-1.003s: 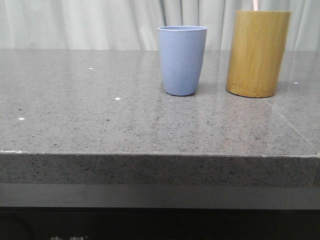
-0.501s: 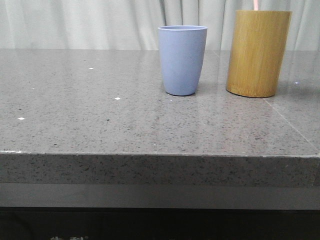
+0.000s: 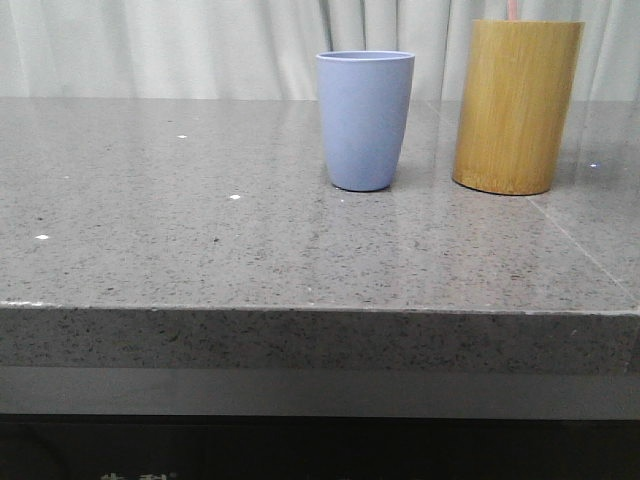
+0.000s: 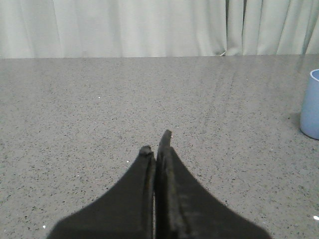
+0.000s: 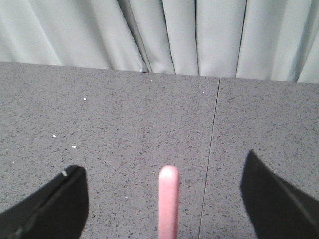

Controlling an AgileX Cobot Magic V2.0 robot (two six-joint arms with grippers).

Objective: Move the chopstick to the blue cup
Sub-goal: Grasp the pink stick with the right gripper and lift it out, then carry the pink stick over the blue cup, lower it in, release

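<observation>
The blue cup (image 3: 364, 120) stands upright at the middle back of the table, and its side shows at the edge of the left wrist view (image 4: 311, 104). A pale pink chopstick (image 3: 513, 9) pokes up out of the bamboo cylinder (image 3: 516, 105) to the cup's right. In the right wrist view the chopstick (image 5: 168, 201) stands between the two wide-apart fingers of my right gripper (image 5: 163, 164), touching neither; that gripper is open. My left gripper (image 4: 157, 142) is shut with nothing in it, out of sight of the front camera.
The grey speckled stone table (image 3: 200, 240) has its front edge close to the camera. A seam (image 5: 212, 149) runs through the top near the bamboo cylinder. Pale curtains (image 3: 150, 45) hang behind the table.
</observation>
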